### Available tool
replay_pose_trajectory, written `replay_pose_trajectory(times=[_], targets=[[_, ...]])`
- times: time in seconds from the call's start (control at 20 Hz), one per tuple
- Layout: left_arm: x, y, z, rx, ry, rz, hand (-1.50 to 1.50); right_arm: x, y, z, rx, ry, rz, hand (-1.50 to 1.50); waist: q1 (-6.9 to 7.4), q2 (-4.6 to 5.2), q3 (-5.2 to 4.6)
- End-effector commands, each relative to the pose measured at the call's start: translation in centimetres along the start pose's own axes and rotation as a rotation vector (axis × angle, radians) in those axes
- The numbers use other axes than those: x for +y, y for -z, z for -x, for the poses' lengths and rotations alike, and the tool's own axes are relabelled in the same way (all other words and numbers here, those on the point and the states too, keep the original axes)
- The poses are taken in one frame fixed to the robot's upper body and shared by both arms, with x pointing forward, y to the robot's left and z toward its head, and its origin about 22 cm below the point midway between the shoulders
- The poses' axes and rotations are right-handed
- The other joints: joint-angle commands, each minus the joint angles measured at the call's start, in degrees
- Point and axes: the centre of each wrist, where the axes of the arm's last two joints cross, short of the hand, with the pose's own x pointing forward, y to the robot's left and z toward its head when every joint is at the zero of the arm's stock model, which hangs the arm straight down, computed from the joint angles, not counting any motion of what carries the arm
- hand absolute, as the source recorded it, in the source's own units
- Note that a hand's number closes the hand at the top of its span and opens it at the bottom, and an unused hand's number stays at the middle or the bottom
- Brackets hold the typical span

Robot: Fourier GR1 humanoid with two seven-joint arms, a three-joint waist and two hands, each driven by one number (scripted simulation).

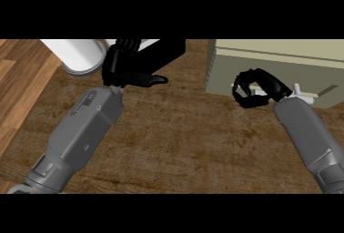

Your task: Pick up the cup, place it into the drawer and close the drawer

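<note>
cup [77, 54] just beside left hand [128, 68]

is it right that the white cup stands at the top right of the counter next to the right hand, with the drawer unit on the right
Not quite. The head view shows the white cup at the counter's top left, beside the left hand, not next to the right hand. The rest holds: the drawer unit is on the right, where the right hand's fingers curl in front of it.

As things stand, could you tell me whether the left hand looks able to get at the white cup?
Probably yes. The left hand hangs open just right of the white cup, which stands on the counter, and nothing shows between them.
</note>
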Motion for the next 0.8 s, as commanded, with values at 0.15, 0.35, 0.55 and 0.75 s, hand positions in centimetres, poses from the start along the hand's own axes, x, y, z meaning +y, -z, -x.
replay_pose_trajectory(times=[0.15, 0.35, 0.55, 0.75], targets=[[0.8, -0.6, -0.1, 0.011, -0.015, 0.016, -1.50, -8.5, 0.4, -3.8, 0.003, -0.044, 0.219, 1.50, 2.83, 1.33, -0.33], [0.8, -0.9, 0.0, 0.023, -0.030, 0.035, -1.50, -9.4, 0.2, -4.2, -0.011, -0.033, 0.222, 1.50, 3.91, 1.35, -0.40], [1.1, -1.0, -0.1, 0.019, -0.037, 0.044, -1.50, -10.5, -0.9, -3.9, -0.019, -0.007, 0.213, 1.50, 3.98, 1.52, -0.41], [1.3, -1.3, 0.1, 0.021, -0.043, 0.048, -1.50, -10.7, -1.2, -3.8, -0.031, 0.011, 0.200, 1.50, 4.20, 1.64, -0.41]])
